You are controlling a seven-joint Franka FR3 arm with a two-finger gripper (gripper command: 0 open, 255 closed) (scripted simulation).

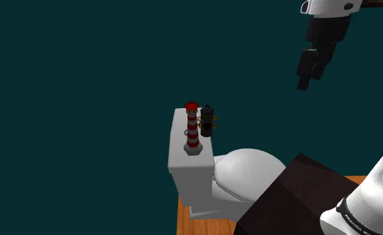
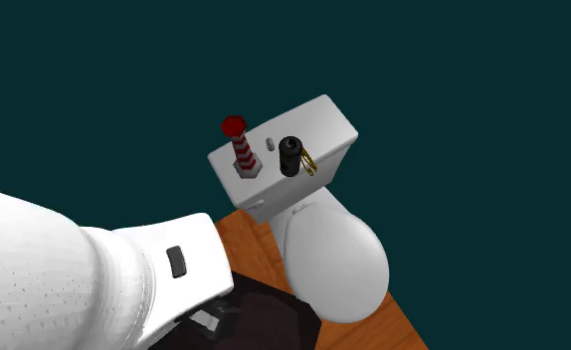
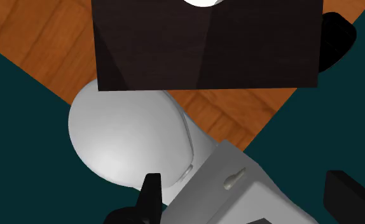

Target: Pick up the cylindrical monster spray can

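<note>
The spray can (image 1: 208, 120) is a black cylinder with a dark cap and thin yellow markings round its middle. It stands upright on the flat top of a pale grey toilet tank (image 1: 182, 167). In the shoulder view it is near the tank's right edge, just beside a red-and-white striped tower figure (image 1: 193, 130), at that figure's 2 o'clock. I cannot tell whether the two touch.

In the second exterior view the can (image 2: 291, 157) is seen from above at the figure's (image 2: 242, 149) 3 o'clock. There is a clear gap between them, and a small oval flush button (image 2: 270, 145) lies in that gap on the tank (image 2: 325, 121).

The white toilet lid (image 1: 247, 170) is closed and bulges out from the tank at the can's 5 o'clock in the shoulder view. The toilet sits on a wooden floor (image 1: 195, 221), with a flat dark teal backdrop around it.

The tool (image 1: 307, 77) hangs high at the can's 2 o'clock in the shoulder view, well apart from it and touching nothing. In the wrist view the tool (image 3: 245, 184) is wide, its two black fingers (image 3: 151, 194) far apart and empty. The tank's corner and the lid (image 3: 124, 137) lie beyond them, and the dark brown stand (image 3: 206, 44) lies farther on. The white arm (image 2: 75, 268) is large in the second exterior view, at the can's 8 o'clock.
</note>
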